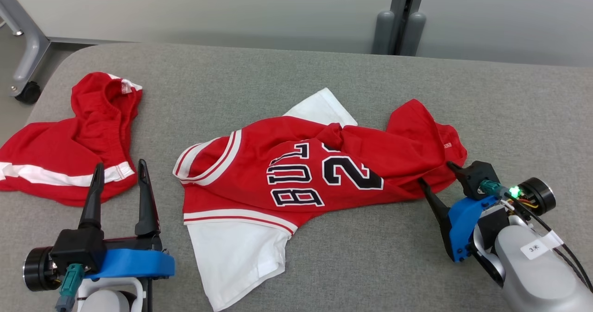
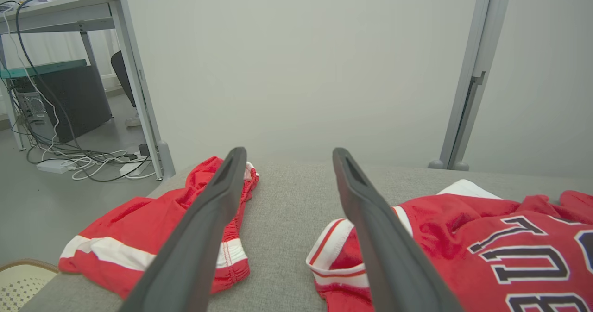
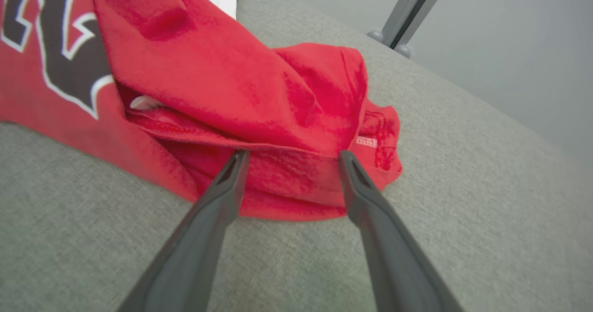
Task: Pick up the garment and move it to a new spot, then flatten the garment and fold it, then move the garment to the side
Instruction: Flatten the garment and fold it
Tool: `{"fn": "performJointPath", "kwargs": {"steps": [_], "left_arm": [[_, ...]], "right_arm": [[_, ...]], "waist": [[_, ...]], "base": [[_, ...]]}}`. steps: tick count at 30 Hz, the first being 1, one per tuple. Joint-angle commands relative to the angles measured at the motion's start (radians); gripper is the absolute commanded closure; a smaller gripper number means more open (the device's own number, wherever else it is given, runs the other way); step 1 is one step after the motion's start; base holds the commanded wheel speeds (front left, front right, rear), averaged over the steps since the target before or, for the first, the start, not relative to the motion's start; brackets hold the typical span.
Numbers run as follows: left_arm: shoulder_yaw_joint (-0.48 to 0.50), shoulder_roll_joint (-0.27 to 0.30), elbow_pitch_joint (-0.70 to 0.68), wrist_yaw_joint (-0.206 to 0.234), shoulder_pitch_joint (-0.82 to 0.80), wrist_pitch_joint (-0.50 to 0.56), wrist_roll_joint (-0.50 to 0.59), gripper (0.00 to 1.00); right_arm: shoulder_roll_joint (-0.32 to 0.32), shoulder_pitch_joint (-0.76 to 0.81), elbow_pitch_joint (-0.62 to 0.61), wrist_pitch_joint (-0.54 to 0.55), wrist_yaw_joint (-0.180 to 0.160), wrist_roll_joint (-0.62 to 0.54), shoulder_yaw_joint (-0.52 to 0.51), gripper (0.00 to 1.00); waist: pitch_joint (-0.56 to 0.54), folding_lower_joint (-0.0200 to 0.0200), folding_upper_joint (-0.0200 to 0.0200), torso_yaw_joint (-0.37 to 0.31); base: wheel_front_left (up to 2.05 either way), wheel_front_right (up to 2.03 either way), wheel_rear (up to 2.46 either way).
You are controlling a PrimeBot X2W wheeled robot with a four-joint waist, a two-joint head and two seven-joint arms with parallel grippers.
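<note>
Right gripper (image 1: 434, 172), spread, at bunched hem of red jersey (image 1: 278, 164); left gripper (image 1: 120, 164), spread, near red shorts (image 1: 60, 154).

The red jersey (image 1: 259, 164), white-sleeved with black lettering, lies crumpled on the grey table (image 1: 324, 71) before me, collar toward my left, hem bunched rightward.

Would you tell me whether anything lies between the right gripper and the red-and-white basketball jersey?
Nothing visible does. The open right gripper points at the crumpled end of the red-and-white basketball jersey, fingertips at its edge on the grey fabric tabletop.
</note>
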Motion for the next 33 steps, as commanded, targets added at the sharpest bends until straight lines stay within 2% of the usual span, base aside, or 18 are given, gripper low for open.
{"fn": "performJointPath", "kwargs": {"steps": [1, 7, 8, 9, 10, 16, 21, 27, 33], "left_arm": [[0.003, -0.001, 0.002, -0.005, -0.012, -0.005, 0.003, 0.0], [-0.006, -0.006, 0.009, -0.006, -0.025, -0.005, 0.002, 0.0], [-0.009, -0.007, 0.01, -0.006, -0.027, -0.005, 0.002, 0.0], [-0.011, -0.008, 0.012, -0.007, -0.028, -0.005, 0.002, 0.0], [-0.013, -0.008, 0.014, -0.007, -0.027, -0.005, 0.001, 0.0], [-0.005, -0.009, 0.017, -0.003, -0.001, -0.005, 0.001, 0.0], [0.013, -0.009, 0.014, -0.003, 0.026, -0.005, 0.009, 0.0], [0.032, -0.009, 0.004, -0.007, 0.046, -0.005, 0.013, 0.0], [0.042, -0.009, -0.009, -0.006, 0.043, -0.005, 0.014, 0.0]], "right_arm": [[-0.008, -0.025, 0.025, -0.001, 0.0, -0.009, 0.015, 0.0], [-0.01, -0.099, 0.175, 0.012, 0.0, -0.016, 0.095, 0.0], [-0.008, -0.106, 0.201, 0.014, 0.0, -0.011, 0.104, 0.12], [-0.005, -0.114, 0.222, 0.007, 0.0, -0.001, 0.11, 0.53], [0.001, -0.12, 0.24, -0.003, 0.0, 0.011, 0.113, 1.0], [0.026, -0.104, 0.27, -0.099, 0.0, 0.11, 0.107, 1.0], [0.026, -0.051, 0.197, -0.159, 0.0, 0.172, 0.104, 1.0], [0.0, 0.079, -0.014, -0.147, 0.0, 0.209, 0.034, 1.0], [0.003, 0.293, -0.372, 0.003, 0.0, 0.247, -0.103, 1.0]], "waist": [[0.007, 0.0, 0.0, 0.009], [0.017, 0.0, 0.0, 0.029], [0.018, 0.0, 0.0, 0.032], [0.017, 0.0, 0.0, 0.035], [0.015, 0.0, 0.0, 0.037], [-0.014, 0.0, 0.0, 0.015], [-0.04, 0.0, 0.0, -0.03], [-0.043, 0.0, 0.0, -0.085], [-0.027, 0.0, 0.0, -0.126]], "base": [[0.0, 0.0, 0.0], [0.0, 0.0, 0.0], [0.0, 0.0, 0.0], [0.0, 0.0, 0.0], [0.0, 0.0, 0.0], [0.0, 0.0, 0.0], [0.0, 0.0, 0.0], [0.0, 0.0, 0.0], [0.0, 0.0, 0.0]]}}
